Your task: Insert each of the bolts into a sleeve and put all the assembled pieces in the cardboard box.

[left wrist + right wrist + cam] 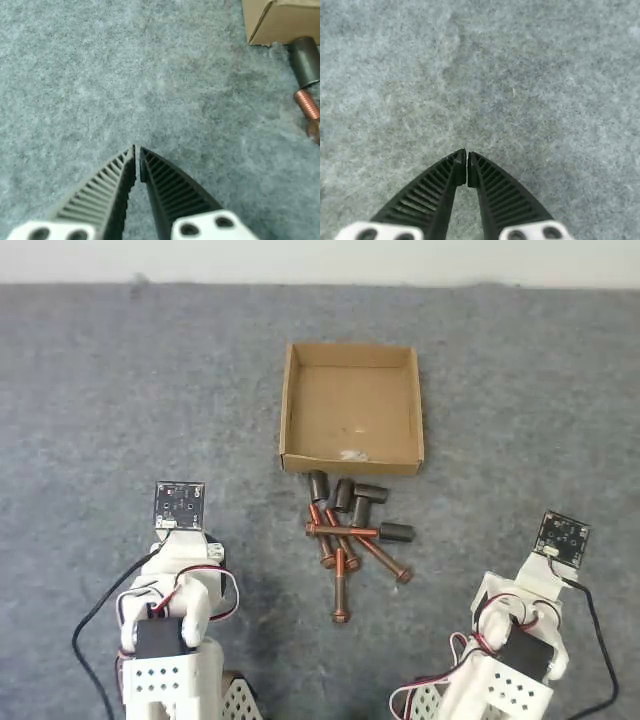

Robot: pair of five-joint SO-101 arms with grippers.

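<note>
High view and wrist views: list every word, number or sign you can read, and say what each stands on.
No text can be read.
box: plain walls; the pale speck inside is too small to tell.
bolts, sleeves: no marks.
wrist boards: any print too small to read.

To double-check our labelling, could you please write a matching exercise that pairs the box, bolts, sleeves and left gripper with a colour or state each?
Things:
1. cardboard box
2. bolts
3. sleeves
4. left gripper

Descriptions:
A. copper-coloured
B. shut, above the grey carpet
C. holds no pieces
D. dark, short cylinders

Pairs: 1-C, 2-A, 3-D, 4-B.
</note>
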